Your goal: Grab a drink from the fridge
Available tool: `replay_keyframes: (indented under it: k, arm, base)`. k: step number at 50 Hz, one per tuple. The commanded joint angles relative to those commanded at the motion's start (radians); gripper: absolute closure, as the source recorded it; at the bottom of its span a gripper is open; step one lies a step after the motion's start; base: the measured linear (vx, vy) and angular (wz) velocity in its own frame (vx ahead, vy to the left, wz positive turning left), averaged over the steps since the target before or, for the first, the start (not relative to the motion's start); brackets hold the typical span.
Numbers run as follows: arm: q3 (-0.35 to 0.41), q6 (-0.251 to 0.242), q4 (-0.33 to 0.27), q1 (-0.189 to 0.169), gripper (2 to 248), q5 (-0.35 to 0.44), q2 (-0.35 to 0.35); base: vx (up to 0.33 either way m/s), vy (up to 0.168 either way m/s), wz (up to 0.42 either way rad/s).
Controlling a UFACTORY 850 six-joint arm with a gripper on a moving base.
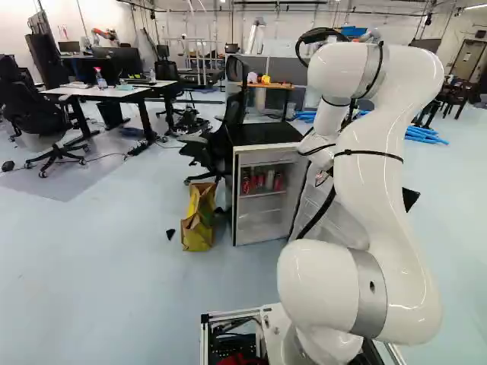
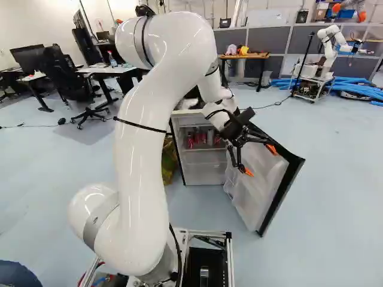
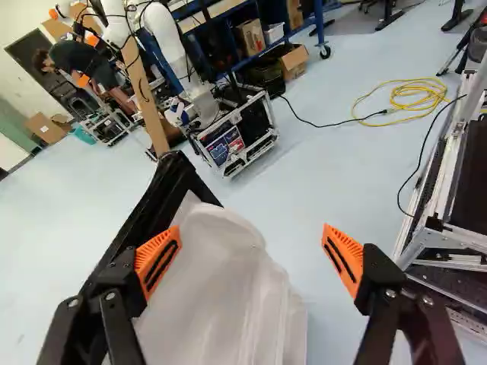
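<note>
My gripper [image 2: 260, 160] stands open beside the inner face of the fridge door [image 2: 252, 184], which is swung wide. Seen from the wrist, the open gripper [image 3: 253, 255] has nothing gripped; one finger's orange pad [image 3: 158, 260] overlaps the door [image 3: 221, 293] near its black edge, the other is over the floor. Whether that finger touches the door I cannot tell. The fridge [image 1: 262, 135] has its front uncovered. Red cans [image 1: 278, 181] and a silver one [image 1: 269, 179] stand on an inner shelf, also visible as drinks [image 2: 203, 138] in the right base view.
A yellow bag [image 1: 198, 220] stands on the floor against the fridge's side, with a black office chair [image 1: 215, 146] behind it. Desks [image 1: 106, 92] are farther off. Another robot [image 2: 328, 48] stands at the back right. The wrist view shows a metal-framed base [image 3: 445, 239] beyond one finger.
</note>
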Motion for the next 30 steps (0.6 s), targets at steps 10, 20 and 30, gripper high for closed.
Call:
replay_keyframes:
  k: [10, 20, 30]
  arm:
    - [0.004, 0.0, -0.033, 0.001, 3, -0.001, 0.002]
    - [0.046, 0.0, -0.125, 0.012, 3, -0.007, 0.021]
    - [0.115, 0.0, -0.229, 0.032, 3, -0.013, 0.054]
  base:
    - [0.0, 0.0, 0.0]
    - [0.0, 0.0, 0.0]
    - [0.0, 0.0, 0.0]
